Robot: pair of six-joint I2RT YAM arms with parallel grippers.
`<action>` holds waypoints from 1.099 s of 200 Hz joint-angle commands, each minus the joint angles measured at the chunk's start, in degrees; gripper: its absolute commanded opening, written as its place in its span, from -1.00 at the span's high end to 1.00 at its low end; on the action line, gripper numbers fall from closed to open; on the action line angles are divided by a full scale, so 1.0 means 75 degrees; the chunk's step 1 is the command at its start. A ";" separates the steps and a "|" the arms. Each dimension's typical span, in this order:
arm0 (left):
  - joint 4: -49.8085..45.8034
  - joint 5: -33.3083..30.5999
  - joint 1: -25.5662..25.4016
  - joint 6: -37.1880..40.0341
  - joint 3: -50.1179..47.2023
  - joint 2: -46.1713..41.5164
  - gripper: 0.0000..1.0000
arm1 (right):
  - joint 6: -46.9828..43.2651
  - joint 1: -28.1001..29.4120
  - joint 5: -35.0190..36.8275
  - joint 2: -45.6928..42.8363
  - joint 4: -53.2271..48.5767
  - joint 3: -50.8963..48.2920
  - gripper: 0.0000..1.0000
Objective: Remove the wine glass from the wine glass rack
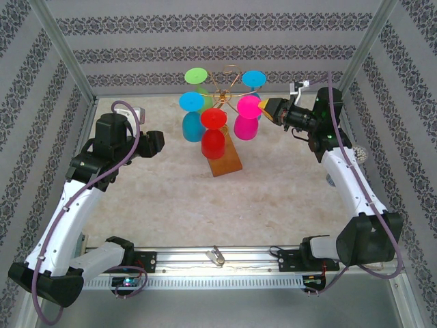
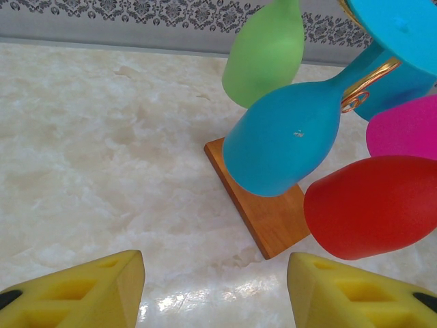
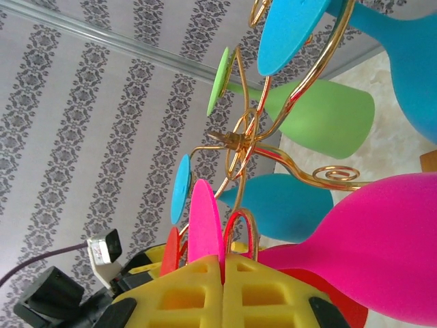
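The wine glass rack is thin gold wire on an orange-brown wooden base, and several coloured wine glasses hang upside down from it. My right gripper is shut on the rim of the magenta wine glass's flat foot; the yellow pads meet around it. Its magenta bowl still hangs by the gold arm. My left gripper stands open left of the rack, high over the table, with nothing between its fingers.
Red, blue and green glasses hang close together beside the magenta one. The rack's wooden base lies just ahead of the left fingers. Patterned walls close in the back and sides.
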 commanded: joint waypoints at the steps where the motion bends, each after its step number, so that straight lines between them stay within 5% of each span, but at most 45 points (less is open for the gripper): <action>1: 0.0140 -0.0116 -0.0079 0.0157 0.0052 -0.0109 -0.16 | 0.0387 0.0081 -0.0332 -0.0035 0.0297 0.0282 1.00; 220: 0.0166 -0.0245 -0.0077 0.0227 0.0035 -0.0163 -0.16 | 0.0573 -0.0118 -0.0484 -0.0443 -0.0139 0.0079 1.00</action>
